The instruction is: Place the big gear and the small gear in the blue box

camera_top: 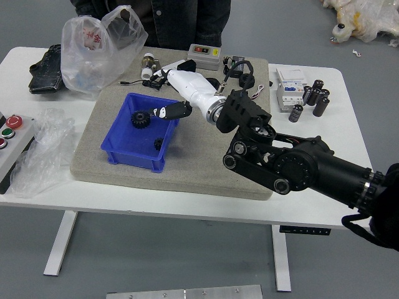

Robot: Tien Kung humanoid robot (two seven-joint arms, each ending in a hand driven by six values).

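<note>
Big gear point(140, 119) in blue box point(133, 160), toward far edge; small gear point(158, 144) by right edge. Right hand point(197, 91) at far right corner, fingers open, gripping nothing. Both placements look done; only withdrawal left.

The right arm point(299, 163), entering from between three and four o'clock, is black, with bulky, rounded segments. Round joint caps point(282, 186) with paler rims sit along its lower edge, one at the six o'clock side of the wrist area. The hand point(198, 92) has a smooth white shell, ending toward four o'clock in a grey-silver ring point(216, 109). A black cable point(251, 66) loops up at its one o'clock side. One black finger point(174, 111) shows small white patches at its tip. At twelve o'clock, a person wears a dark jacket point(214, 20) with small buttons.
</note>
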